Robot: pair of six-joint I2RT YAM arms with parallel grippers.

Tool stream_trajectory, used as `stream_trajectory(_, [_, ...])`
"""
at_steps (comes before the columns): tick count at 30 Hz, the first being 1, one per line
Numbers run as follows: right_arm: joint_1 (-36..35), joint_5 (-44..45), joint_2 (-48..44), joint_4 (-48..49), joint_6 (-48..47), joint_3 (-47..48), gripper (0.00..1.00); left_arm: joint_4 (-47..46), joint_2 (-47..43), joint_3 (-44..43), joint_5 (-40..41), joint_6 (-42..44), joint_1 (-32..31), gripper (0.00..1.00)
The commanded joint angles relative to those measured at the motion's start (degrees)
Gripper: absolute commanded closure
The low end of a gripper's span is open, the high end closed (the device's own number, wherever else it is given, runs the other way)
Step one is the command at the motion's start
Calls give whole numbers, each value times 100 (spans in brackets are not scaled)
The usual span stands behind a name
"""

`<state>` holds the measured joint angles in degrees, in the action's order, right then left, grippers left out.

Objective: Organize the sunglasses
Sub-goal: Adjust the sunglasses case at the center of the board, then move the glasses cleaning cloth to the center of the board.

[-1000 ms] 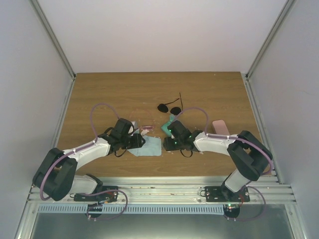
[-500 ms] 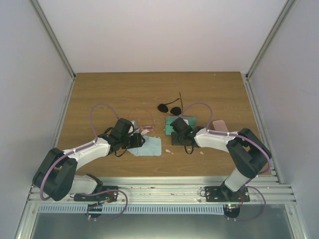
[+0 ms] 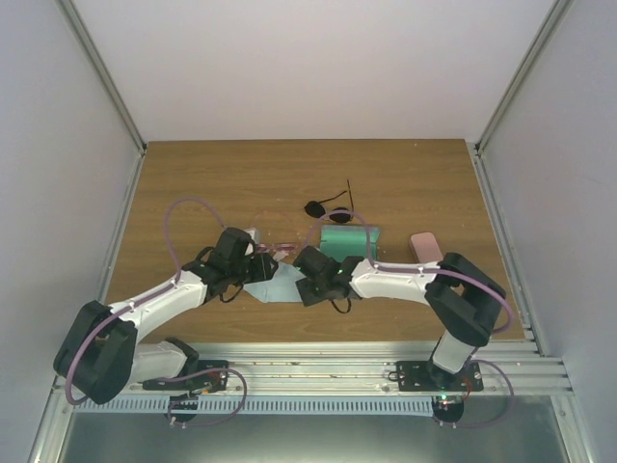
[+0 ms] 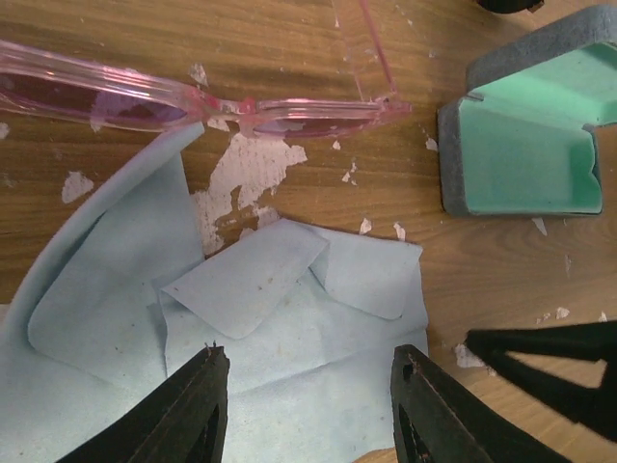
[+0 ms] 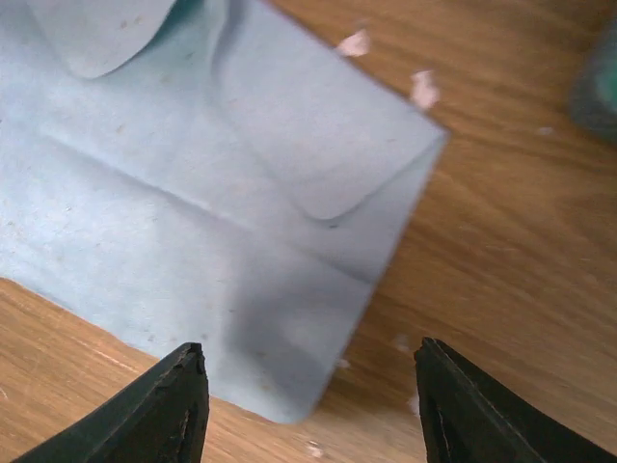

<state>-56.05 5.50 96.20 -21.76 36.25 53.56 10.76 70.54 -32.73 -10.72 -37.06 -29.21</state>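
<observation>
On the worn wooden counter (image 3: 193, 183), the pink sunglasses (image 4: 145, 96) lie at the blue cloth's (image 4: 289, 318) far edge. The left pincer (image 4: 308, 405) and right pincer (image 5: 308, 405) gape empty. The sunglasses are likely light, brittle and slick, so grip the bridge.

Two pairs of sunglasses lie on the wooden surface (image 3: 193, 183): one thin black-framed pair with dark oval lenses (image 3: 316, 207) and one translucent pink-framed pair with pale lenses (image 4: 193, 101). There are two oblong cases: one blue-grey case (image 4: 521, 154), open on a mint-green lining, and one pink case (image 3: 425, 245), shut. There is one light blue cloth (image 4: 241, 318), a single creased sheet. Two white-and-black robot arms reach in, the left arm (image 3: 164, 294) and the right arm (image 3: 400, 278)
</observation>
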Motion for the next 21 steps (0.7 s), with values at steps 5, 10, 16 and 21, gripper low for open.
stream_trajectory(5, [-354, 39, 675, -355, -150, 392, 49, -52, -153, 59, 266, -60, -7, 52])
stream_trajectory(10, [-487, 157, 893, -541, -71, 478, 76, -53, -151, 51, 288, -55, 3, 52])
stream_trajectory(16, [-503, 324, 758, -686, 154, 524, 99, -24, -166, 16, 279, -21, 21, 52])
stream_trajectory(21, [-503, 359, 250, -865, 404, 397, 99, -98, -144, 51, -8, 15, 16, 52])
